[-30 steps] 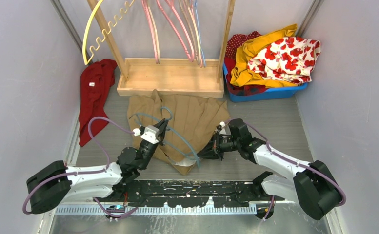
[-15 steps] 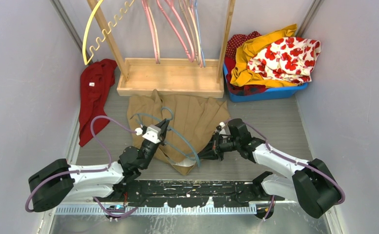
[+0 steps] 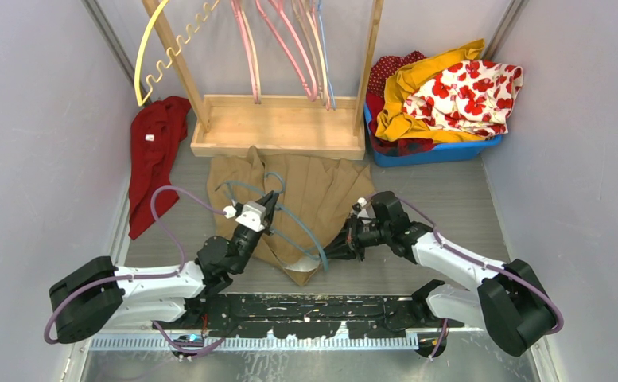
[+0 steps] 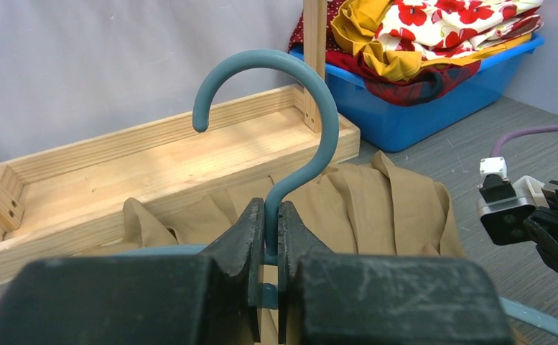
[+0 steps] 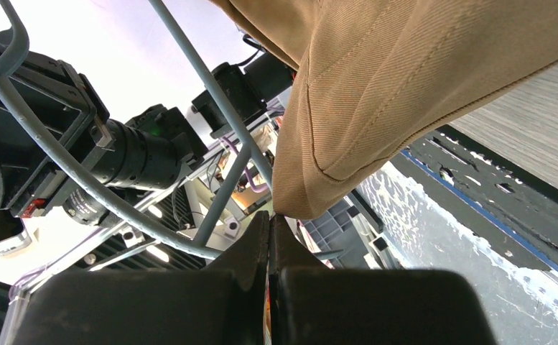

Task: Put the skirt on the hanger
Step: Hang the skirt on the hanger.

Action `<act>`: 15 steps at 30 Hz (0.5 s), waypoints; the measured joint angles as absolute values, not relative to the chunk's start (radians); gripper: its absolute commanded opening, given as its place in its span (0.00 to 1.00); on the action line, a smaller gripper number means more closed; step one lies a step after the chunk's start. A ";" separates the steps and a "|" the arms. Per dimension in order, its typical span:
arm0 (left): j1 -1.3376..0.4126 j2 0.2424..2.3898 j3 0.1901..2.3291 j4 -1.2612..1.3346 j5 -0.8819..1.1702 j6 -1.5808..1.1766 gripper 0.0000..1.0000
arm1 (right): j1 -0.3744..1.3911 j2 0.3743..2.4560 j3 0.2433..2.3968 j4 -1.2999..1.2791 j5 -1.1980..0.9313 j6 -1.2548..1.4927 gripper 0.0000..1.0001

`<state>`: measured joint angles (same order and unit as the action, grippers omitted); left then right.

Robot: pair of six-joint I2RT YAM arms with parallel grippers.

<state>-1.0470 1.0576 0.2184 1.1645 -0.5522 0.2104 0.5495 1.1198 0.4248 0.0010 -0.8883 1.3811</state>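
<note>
The tan skirt (image 3: 321,187) lies spread on the table in front of the wooden rack. A blue-grey hanger (image 3: 301,231) rests over it. My left gripper (image 3: 269,200) is shut on the hanger's neck just below the hook; in the left wrist view the hook (image 4: 331,118) rises from the closed jaws of the left gripper (image 4: 271,219). My right gripper (image 3: 327,253) is shut on the near corner of the skirt (image 5: 405,86). That fabric runs into the tips of the right gripper (image 5: 270,217), with the hanger's bar (image 5: 222,108) beside it.
A wooden rack base (image 3: 281,123) stands behind the skirt, with pink hangers (image 3: 289,40) and a yellow one (image 3: 150,56) above it. A red garment (image 3: 154,151) lies at the left wall. A blue bin (image 3: 441,151) heaped with clothes sits back right.
My left arm has shifted a little right and forward, carrying the hanger with it. The right arm has hardly moved.
</note>
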 measured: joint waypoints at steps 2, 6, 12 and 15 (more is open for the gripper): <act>-1.047 1.070 0.226 1.163 -0.552 0.213 0.05 | 0.550 1.120 0.433 -0.009 -0.888 1.375 0.01; -1.047 1.088 0.234 1.163 -0.551 0.214 0.05 | 0.550 1.120 0.447 -0.024 -0.888 1.364 0.01; -1.047 1.092 0.236 1.163 -0.548 0.214 0.05 | 0.550 1.120 0.457 -0.040 -0.888 1.356 0.01; -1.047 1.102 0.244 1.164 -0.549 0.214 0.04 | 0.550 1.125 0.462 -0.045 -0.888 1.353 0.01</act>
